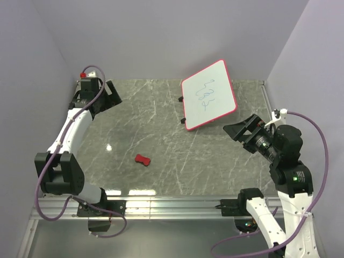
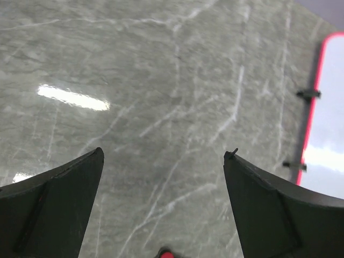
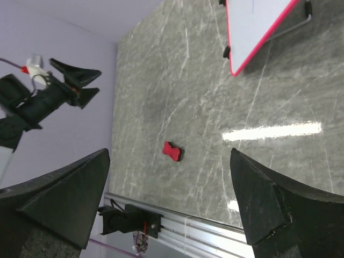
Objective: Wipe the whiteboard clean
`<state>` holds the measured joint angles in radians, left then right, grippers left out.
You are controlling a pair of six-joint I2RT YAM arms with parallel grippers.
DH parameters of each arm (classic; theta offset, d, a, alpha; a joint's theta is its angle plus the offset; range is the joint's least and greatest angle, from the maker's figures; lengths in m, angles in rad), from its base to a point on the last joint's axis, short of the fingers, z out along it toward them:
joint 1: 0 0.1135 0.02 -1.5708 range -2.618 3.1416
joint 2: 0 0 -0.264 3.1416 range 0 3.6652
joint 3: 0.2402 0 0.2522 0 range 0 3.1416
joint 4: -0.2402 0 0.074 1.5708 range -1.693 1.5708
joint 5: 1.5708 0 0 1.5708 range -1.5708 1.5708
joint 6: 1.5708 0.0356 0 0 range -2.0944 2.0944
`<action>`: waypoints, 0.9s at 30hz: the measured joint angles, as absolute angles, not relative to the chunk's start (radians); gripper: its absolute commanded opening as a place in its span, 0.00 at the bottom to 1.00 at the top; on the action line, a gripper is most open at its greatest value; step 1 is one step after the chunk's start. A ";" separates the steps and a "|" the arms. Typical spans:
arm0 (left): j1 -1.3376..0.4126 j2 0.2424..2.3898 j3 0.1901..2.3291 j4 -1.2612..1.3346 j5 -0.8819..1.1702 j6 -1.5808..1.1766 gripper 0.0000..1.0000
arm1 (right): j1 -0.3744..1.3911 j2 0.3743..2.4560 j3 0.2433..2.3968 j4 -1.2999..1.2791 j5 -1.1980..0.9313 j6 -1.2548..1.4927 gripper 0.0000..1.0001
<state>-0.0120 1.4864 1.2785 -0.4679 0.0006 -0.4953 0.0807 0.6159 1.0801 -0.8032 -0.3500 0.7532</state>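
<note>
My left gripper (image 1: pixel 112 95) and right gripper (image 1: pixel 240 127) both spread, empty | whiteboard (image 1: pixel 208 94) just ahead of right, well apart from left | eraser (image 1: pixel 142 159) nearer left, to the right of its fingers.

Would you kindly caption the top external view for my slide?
Jaws open, the left arm and right arm flank a red eraser; the scribbled whiteboard sits tilted right of centre.
</note>
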 measured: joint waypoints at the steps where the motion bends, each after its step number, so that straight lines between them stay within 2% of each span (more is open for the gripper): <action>1: -0.023 1.473 1.284 -0.482 0.012 -0.480 0.99 | 0.081 0.617 1.073 -0.804 -0.350 0.755 1.00; 10: -0.228 1.394 1.227 -0.582 0.073 -0.355 0.99 | 0.081 0.616 1.071 -0.820 -0.322 0.740 0.99; 13: -0.305 1.377 1.214 -0.647 0.084 -0.307 0.94 | 0.081 0.614 1.071 -0.827 -0.322 0.737 0.99; 19: -0.391 1.371 1.185 -0.709 0.121 -0.224 0.96 | 0.088 0.613 1.070 -0.831 -0.327 0.735 0.98; 23: -0.427 1.383 1.189 -0.762 0.118 -0.213 0.99 | 0.099 0.617 1.070 -0.835 -0.333 0.730 0.98; 27: -0.561 1.483 1.215 -0.818 0.064 -0.213 0.98 | 0.101 0.625 1.070 -0.852 -0.332 0.717 0.97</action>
